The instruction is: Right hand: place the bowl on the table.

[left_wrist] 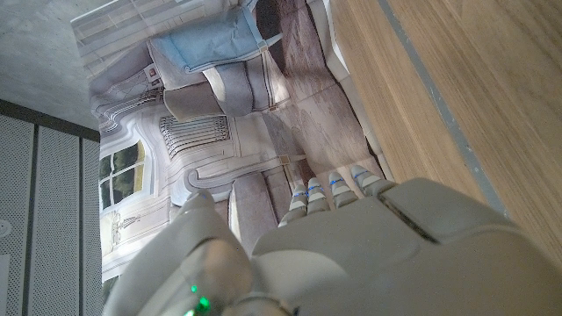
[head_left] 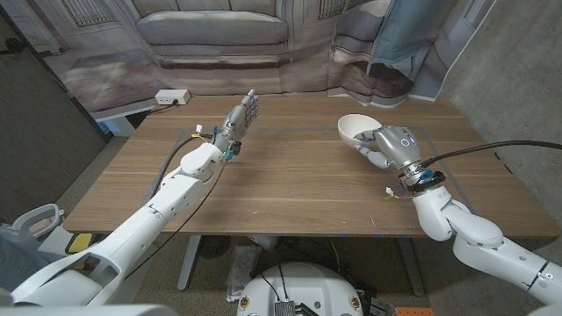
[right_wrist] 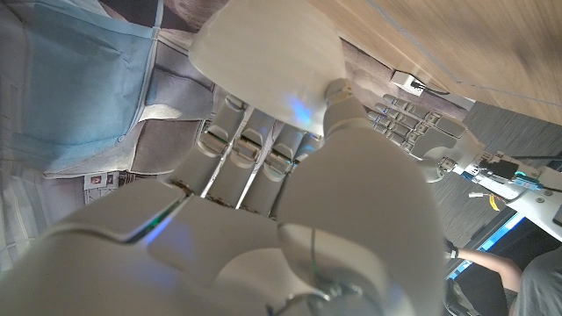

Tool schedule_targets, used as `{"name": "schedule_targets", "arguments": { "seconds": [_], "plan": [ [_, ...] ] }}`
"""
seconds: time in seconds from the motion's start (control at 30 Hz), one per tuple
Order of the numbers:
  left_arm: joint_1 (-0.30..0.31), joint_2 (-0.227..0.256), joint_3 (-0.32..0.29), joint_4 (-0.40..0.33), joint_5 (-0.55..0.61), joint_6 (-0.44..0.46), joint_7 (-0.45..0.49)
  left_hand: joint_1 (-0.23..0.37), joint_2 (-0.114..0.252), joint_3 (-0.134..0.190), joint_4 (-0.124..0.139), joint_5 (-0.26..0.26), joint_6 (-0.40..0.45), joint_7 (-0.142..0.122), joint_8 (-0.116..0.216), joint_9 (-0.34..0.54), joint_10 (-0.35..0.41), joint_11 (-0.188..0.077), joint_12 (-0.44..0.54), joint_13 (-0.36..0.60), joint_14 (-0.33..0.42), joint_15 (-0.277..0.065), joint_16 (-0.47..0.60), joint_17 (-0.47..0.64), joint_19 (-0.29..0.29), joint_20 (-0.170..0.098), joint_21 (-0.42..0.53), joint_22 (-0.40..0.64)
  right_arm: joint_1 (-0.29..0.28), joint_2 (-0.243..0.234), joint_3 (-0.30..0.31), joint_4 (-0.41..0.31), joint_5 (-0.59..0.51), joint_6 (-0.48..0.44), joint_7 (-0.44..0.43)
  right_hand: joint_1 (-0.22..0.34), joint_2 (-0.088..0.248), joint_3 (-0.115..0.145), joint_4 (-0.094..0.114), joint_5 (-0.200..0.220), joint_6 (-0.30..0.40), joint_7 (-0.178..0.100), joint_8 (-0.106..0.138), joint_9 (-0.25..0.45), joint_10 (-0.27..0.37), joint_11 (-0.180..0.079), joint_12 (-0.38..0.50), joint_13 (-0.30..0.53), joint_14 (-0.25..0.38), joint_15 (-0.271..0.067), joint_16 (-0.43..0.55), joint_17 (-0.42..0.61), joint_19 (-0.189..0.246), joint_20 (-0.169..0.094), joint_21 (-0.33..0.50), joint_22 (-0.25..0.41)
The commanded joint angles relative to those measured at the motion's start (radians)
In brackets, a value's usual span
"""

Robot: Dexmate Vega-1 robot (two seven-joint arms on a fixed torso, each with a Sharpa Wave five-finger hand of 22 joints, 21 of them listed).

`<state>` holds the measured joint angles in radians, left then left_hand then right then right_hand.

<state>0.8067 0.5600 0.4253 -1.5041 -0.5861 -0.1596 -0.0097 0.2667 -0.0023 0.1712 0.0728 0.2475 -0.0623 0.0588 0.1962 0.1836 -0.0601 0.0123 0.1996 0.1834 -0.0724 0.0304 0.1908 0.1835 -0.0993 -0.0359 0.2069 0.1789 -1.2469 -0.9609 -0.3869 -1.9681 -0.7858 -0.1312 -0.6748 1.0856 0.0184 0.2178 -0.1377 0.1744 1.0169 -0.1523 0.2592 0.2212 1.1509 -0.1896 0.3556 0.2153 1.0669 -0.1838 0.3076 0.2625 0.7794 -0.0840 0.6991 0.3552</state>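
Wooden worktop (head_left: 290, 175), head view: right robot hand (head_left: 392, 145) grips the white bowl (head_left: 358, 131), tilted, on its near-right side; left robot hand (head_left: 239, 118) stands spread, well apart. Right wrist view: fingers (right_wrist: 241, 145) clasp the bowl (right_wrist: 263, 61).

No words we can read, no labels, brand names or numbers legible to us on any surface, small tags and markings too blurred for us to make out
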Motion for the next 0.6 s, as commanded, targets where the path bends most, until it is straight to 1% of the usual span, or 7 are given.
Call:
{"name": "schedule_targets", "arguments": {
  "seconds": [0.03,0.33,0.6],
  "plan": [
    [-0.001,0.001,-0.003,0.003,-0.003,0.002,0.003,0.004,0.009,-0.002,-0.001,0.0,0.0,0.003,0.0,0.003,-0.007,0.003,0.0,0.004,-0.005,-0.001,-0.003,0.002,-0.006,-0.023,-0.001,0.005,0.042,0.013,-0.032,0.029,-0.005,0.018,0.006,0.106,0.105,-0.004,-0.001,0.003,0.042,-0.028,0.0,0.004,0.008,-0.002,0.001,0.002,0.007,-0.056,0.005,0.003,-0.004,-0.121,0.008,0.003],
    [-0.003,-0.002,0.001,0.005,0.0,0.006,0.006,0.004,0.01,-0.003,-0.001,0.0,0.001,0.004,0.0,0.003,-0.007,0.004,0.0,0.004,-0.005,-0.002,-0.003,0.002,-0.005,-0.023,-0.001,0.005,0.053,0.016,-0.047,0.04,-0.018,0.026,-0.015,0.106,0.106,-0.007,0.0,0.003,0.042,-0.03,-0.002,0.005,0.008,-0.001,-0.002,0.0,0.009,-0.056,0.004,0.003,-0.005,-0.121,0.015,0.004],
    [0.005,0.002,0.0,-0.015,0.003,0.016,0.02,0.005,0.011,-0.004,-0.001,-0.001,0.001,0.004,0.0,0.003,-0.007,0.005,0.0,0.004,-0.004,-0.001,-0.002,0.002,-0.005,-0.023,-0.001,0.005,0.071,0.024,-0.068,0.056,-0.03,0.035,-0.02,0.107,0.106,-0.008,0.0,0.004,0.041,-0.031,-0.003,0.005,0.007,-0.002,-0.004,0.0,0.012,-0.056,0.004,0.004,-0.007,-0.121,0.021,0.006]
  ]
}}
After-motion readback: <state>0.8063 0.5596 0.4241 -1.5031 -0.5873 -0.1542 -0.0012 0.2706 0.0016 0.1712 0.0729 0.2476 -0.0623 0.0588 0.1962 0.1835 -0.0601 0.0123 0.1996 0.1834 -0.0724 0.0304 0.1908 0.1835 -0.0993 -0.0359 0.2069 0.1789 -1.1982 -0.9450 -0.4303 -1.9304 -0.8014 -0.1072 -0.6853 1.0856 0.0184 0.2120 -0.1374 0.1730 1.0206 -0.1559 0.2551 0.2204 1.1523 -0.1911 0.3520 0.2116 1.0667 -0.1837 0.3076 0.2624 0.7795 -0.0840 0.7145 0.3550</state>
